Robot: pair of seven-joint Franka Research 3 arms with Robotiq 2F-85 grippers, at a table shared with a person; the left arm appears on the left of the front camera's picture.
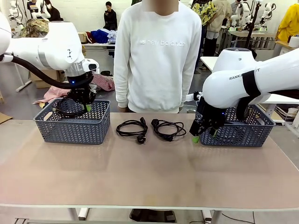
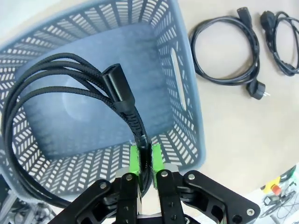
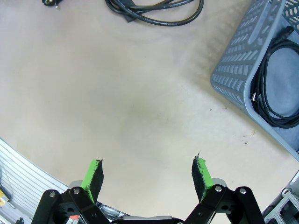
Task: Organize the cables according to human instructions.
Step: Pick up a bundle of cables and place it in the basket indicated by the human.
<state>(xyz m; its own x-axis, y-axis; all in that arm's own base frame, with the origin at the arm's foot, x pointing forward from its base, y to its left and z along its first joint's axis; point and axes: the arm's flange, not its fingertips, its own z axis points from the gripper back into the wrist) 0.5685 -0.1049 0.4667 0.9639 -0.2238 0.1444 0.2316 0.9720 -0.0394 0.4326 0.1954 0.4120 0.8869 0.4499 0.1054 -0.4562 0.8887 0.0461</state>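
My left pincer [image 2: 145,154] hangs over the left basket [image 2: 189,107], its green pads clamped tight on a braided black cable [image 2: 122,95] whose loops droop at that basket's opening. My right pincer [image 3: 148,170] stands wide apart and holds nothing, over bare table [image 3: 140,107] well right of the left basket and just beside the other basket [image 3: 238,60], where a coiled cable [image 3: 260,93] lies. A third cable [image 1: 132,128] lies just right of the left basket, a fourth cable [image 1: 168,129] beyond it.
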